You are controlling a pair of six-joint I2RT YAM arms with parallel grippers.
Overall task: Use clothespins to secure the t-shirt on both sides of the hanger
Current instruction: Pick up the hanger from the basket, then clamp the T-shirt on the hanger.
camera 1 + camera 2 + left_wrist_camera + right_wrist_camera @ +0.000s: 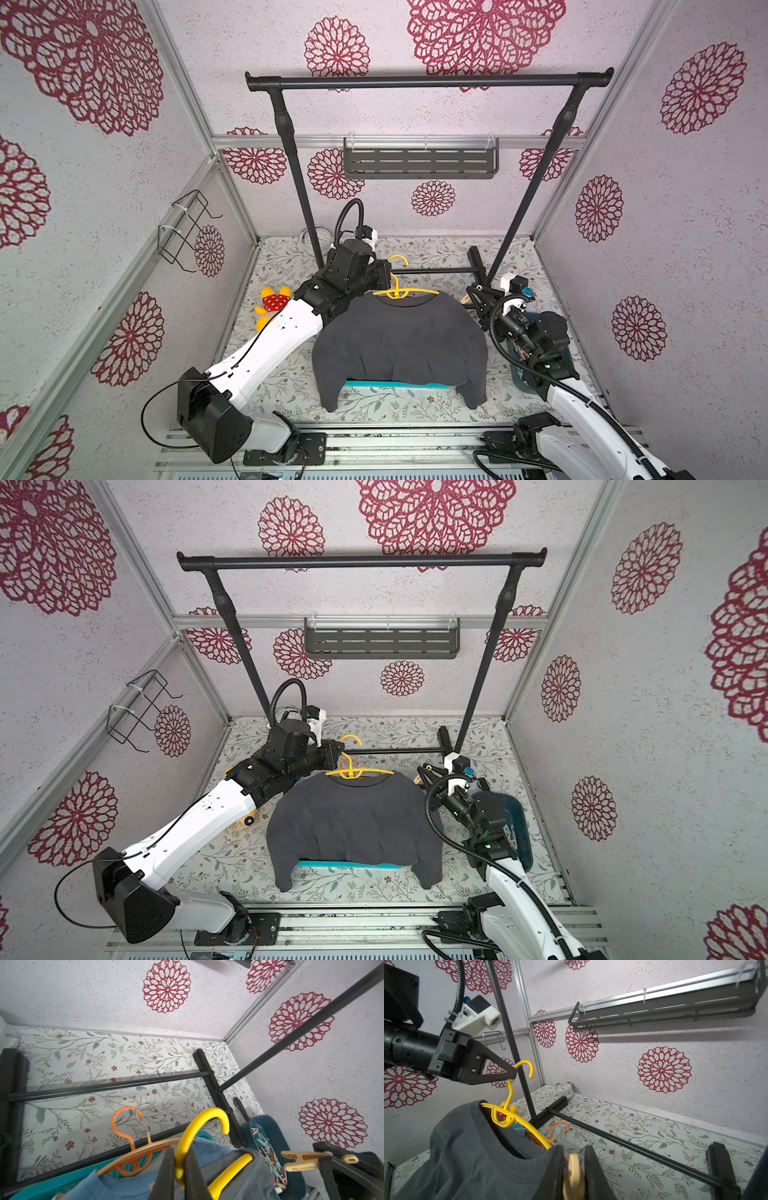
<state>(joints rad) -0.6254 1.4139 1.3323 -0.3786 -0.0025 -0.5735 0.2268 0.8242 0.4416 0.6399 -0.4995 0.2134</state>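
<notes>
A dark grey t-shirt [399,345] hangs on a yellow hanger [399,293], lifted above the table in both top views. My left gripper [180,1152] is shut on the hanger's hook [199,1124]; the right wrist view shows it from the side [512,1076]. My right gripper [573,1150] is shut on a peach clothespin [574,1176] just beside the shirt's right shoulder [529,1159], where the hanger arm [529,1128] goes under the cloth. The left wrist view shows this clothespin [305,1160] with its mouth toward the shirt, apart from it. Several more clothespins [268,1147] lie in a dark teal bin [276,1126].
A black clothes rack stands behind, with its top bar [428,81] high and its base bar [436,271] on the table. A teal basket [395,383] under the shirt holds a blue garment [124,1184] and an orange hanger [124,1126]. A plush toy [272,303] lies at the left.
</notes>
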